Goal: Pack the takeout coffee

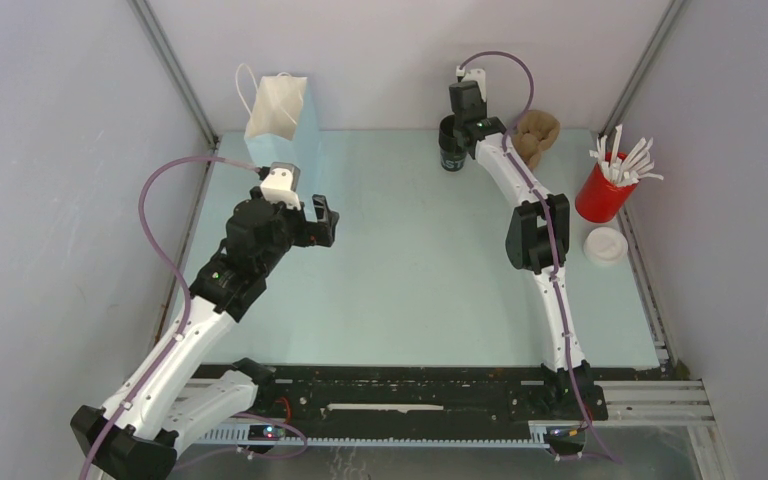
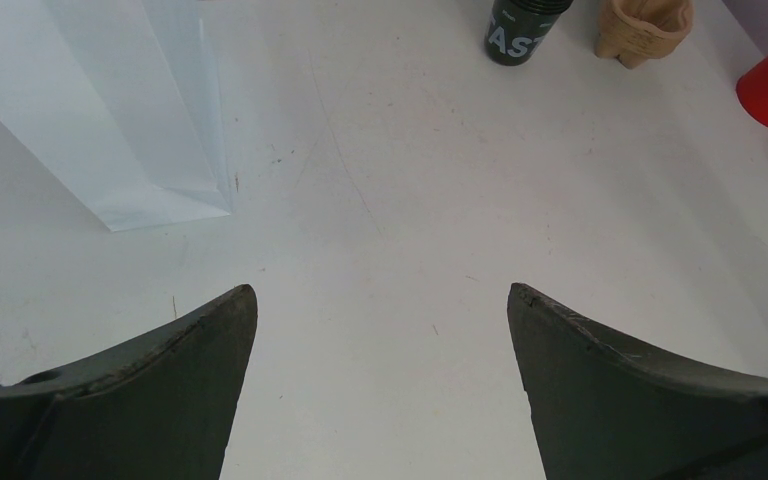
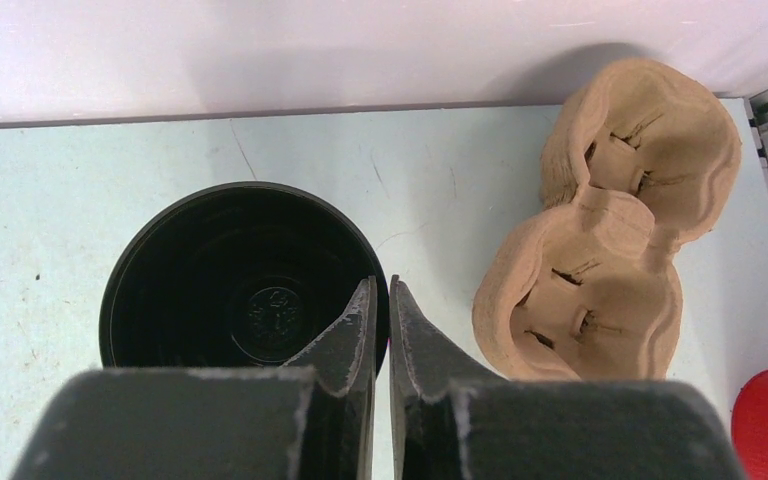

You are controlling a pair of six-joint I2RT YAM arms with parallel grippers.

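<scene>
Two arms reach over the pale blue-green counter (image 1: 410, 290). Far back at 11 o'clock, a white paper bag with cord handles (image 1: 278, 105) stands upright near the rear wall. Toward 5 o'clock from the bag hangs the left end effector (image 1: 324, 222), its fingers spread wide with nothing between them; its wrist view shows only bare counter under the gap.

At about 12 o'clock, close to the rear wall, the lidless black disposable cup (image 1: 450, 152) stands upright with pale lettering on its side. The right end effector (image 3: 382, 300) sits on the cup's rim with one finger inside and the other outside. The two are pressed almost together, pinching the cup's wall.

Just beside the cup, toward 3 o'clock, sits a brown moulded-pulp carrier with two pockets (image 1: 538, 135). Farther along at 2 o'clock, a red plastic cup (image 1: 600, 198) holds a bunch of white sticks (image 1: 625, 160). Near the red cup, at its 6 o'clock, the white domed plastic lid (image 1: 605, 245) lies on the counter by the right edge, well apart from the black cup.
</scene>
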